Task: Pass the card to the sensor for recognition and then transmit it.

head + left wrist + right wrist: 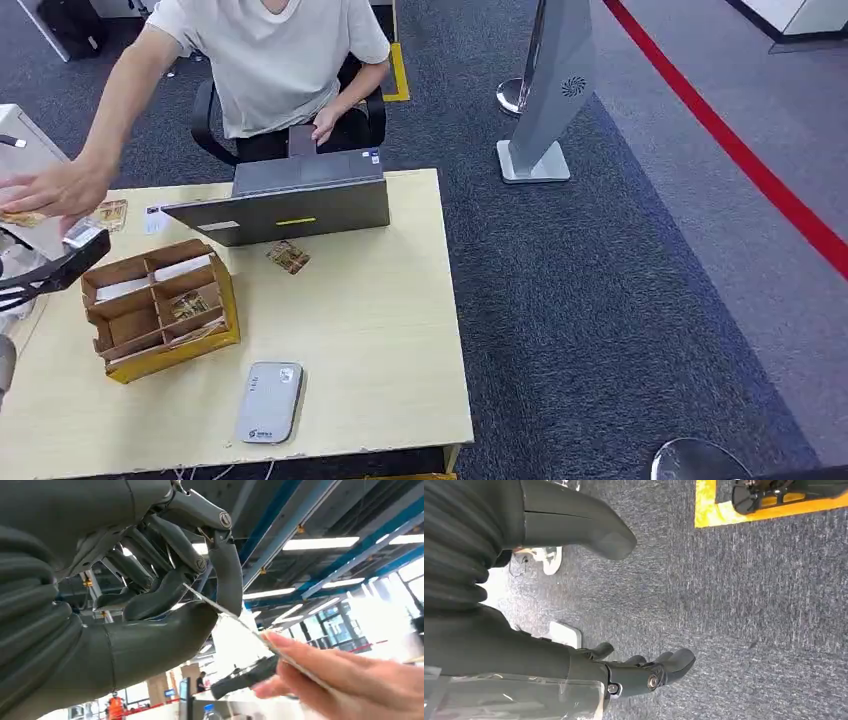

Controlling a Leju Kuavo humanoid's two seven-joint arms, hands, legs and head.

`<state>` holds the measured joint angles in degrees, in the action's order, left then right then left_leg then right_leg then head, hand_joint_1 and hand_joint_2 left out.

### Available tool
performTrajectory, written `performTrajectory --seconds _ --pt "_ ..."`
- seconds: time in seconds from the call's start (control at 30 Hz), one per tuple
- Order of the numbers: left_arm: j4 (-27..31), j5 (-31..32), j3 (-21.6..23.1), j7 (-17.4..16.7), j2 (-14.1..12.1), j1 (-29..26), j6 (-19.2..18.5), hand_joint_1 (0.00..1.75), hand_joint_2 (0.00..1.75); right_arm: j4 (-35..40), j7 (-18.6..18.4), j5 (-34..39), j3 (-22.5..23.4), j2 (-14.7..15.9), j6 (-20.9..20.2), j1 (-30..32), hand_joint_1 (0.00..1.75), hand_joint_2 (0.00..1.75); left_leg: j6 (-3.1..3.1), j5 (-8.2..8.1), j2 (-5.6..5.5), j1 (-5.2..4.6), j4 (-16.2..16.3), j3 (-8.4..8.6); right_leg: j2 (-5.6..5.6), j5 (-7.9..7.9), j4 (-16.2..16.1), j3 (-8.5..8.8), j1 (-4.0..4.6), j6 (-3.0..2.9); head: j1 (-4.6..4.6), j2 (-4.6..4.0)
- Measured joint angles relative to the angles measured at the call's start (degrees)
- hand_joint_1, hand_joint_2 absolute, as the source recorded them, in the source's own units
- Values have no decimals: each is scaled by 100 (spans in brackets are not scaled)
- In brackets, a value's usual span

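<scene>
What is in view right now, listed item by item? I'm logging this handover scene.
table: one, pale wood, centre.
card: one, thin, pinched in the left hand, person's fingers also on it.
loose cards: two, patterned, on the table by the laptop and at its far left corner.
box: one, brown cardboard with compartments, left on table.
sensor: one, grey, near table edge.
laptop: one, dark grey, far side.
person: one, white shirt, seated behind the table, reaching.
left hand: grey, holds the card.
right hand: dark, empty, over carpet.
</scene>
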<state>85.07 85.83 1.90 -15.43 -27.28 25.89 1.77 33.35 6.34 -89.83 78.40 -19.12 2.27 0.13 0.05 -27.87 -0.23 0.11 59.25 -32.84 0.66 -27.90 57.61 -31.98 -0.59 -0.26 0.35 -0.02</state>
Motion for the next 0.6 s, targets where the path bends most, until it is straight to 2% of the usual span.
performTrajectory --seconds 0.43,0.6 --pt "-33 2 -133 -7 -140 -187 7 175 175 17 -4 0 0 0 -37 -3 0 175 1 1 -4 -1 0 -4 -4 1 0 3 0 1 0 0" --pt "-33 2 -415 -74 -267 -484 50 175 175 66 -59 0 -2 0 -103 22 0 175 -1 -1 1 0 0 -3 2 0 0 -1 0 0 0 2"
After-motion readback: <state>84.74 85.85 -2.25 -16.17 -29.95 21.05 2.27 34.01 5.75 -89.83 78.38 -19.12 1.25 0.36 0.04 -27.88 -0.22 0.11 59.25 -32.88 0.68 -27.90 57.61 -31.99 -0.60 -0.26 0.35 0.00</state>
